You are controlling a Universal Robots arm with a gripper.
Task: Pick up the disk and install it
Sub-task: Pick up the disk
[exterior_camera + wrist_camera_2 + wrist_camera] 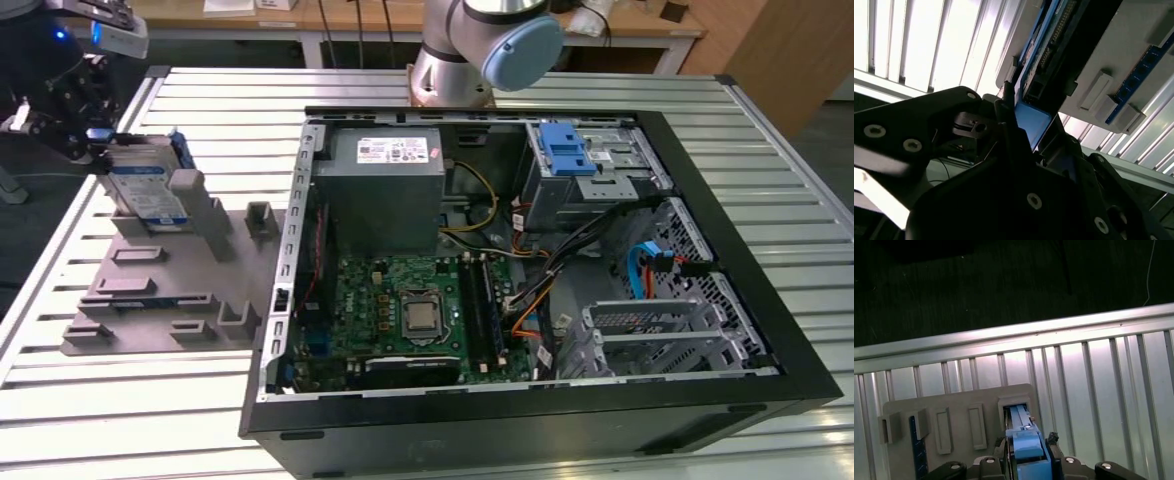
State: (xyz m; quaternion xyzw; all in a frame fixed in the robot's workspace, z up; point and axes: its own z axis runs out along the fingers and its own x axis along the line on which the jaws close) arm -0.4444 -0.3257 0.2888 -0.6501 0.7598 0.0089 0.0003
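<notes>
The gripper (1027, 444) is closing on the blue-framed edge of the disk (144, 188), one finger on each side. The disk stands upright in an end slot of the grey holder (154, 295), seated there, not lifted clear.

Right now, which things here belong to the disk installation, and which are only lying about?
Job:
- the disk, between the gripper's closing fingers
- the open computer case, probably its destination
- the grey fixture it stands in

Lying about:
- the blue-edged card in the fixture
- the slatted table
</notes>
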